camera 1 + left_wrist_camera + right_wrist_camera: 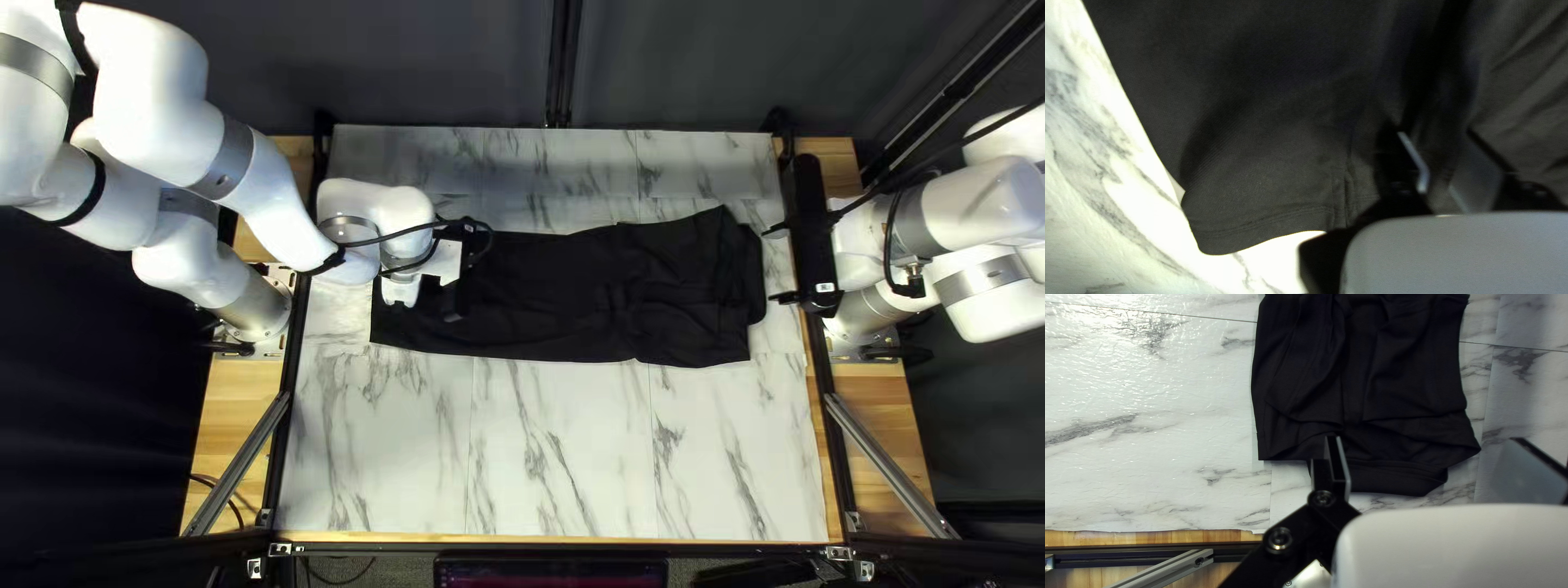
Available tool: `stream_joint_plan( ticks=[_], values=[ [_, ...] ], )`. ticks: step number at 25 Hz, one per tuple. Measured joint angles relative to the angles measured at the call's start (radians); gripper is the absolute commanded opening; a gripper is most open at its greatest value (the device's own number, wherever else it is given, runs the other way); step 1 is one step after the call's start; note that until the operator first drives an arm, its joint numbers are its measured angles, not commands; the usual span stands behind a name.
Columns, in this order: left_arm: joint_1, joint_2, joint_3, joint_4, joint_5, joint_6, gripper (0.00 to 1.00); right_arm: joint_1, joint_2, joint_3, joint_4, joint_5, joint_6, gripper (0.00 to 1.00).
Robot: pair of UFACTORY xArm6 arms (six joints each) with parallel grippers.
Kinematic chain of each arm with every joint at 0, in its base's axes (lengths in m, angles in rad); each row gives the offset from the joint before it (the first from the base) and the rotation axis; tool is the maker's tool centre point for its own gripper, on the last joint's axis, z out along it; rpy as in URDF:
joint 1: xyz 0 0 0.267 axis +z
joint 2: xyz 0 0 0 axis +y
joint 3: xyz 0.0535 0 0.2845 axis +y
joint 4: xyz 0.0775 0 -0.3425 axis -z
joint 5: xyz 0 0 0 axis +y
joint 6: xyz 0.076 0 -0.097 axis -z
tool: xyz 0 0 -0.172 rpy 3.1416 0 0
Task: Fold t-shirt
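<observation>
A black t-shirt [566,289] lies as a long folded strip across the table. At its left end, my left gripper [450,310] points down over the cloth. In the left wrist view the shirt [1263,174] shows a hemmed edge beside my left gripper [1440,179], whose fingers stand partly apart with dark cloth beneath. My right gripper [775,265] hovers off the strip's right end. From the right wrist view, the right end of the shirt [1383,476] lies below and between the widely spread fingers of my right gripper [1448,463], not gripped.
The marble-patterned tabletop [566,446] shows between the shirt and the near edge. Dark frame rails [830,414] run along the table's sides, with wooden strips [234,408] outside them. My left arm reaches over the table's left part.
</observation>
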Motion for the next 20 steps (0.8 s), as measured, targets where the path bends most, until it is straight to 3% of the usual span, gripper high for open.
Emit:
stream_joint_plan(
  ticks=[9, 20],
  values=[
    [-0.107, -0.106, -0.002, 0.020, 0.118, -0.144, 0.00, 0.000, 0.000, 0.000, 0.000, 0.000, 0.000, 1.00],
    [-0.107, -0.105, 0.032, 0.018, 0.130, -0.170, 0.02, 0.000, 0.000, 0.000, 0.000, 0.000, 0.000, 1.00]
  ],
)
